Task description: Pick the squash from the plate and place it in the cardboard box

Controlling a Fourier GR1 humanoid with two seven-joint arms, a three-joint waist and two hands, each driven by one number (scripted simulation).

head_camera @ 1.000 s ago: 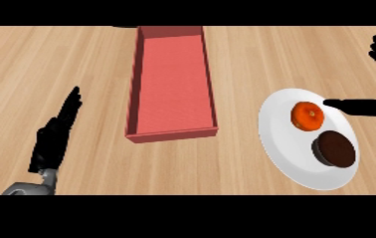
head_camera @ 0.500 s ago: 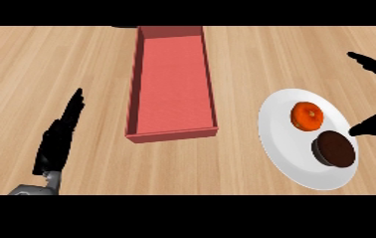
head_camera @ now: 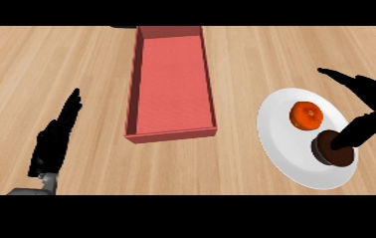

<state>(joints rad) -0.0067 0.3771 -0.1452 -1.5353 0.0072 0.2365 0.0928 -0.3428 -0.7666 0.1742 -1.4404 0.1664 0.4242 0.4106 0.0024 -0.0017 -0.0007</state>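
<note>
Left hand (head_camera: pixel 53 140): low at the view's left, open, fingers straight and together, pointing up and slightly right.
Left forearm (head_camera: pixel 40 186): only a grey stub at the lower left corner.
Right hand (head_camera: pixel 360 107): at the right edge, open, one finger stretched up-left, thumb reaching down-left.
Right forearm: out of view.

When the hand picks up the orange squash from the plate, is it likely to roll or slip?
The squash looks round and smooth, so it may roll on the white plate if nudged. It probably stays stiff when held. The dark round item lies close beside it, so the right hand might bump that.
</note>
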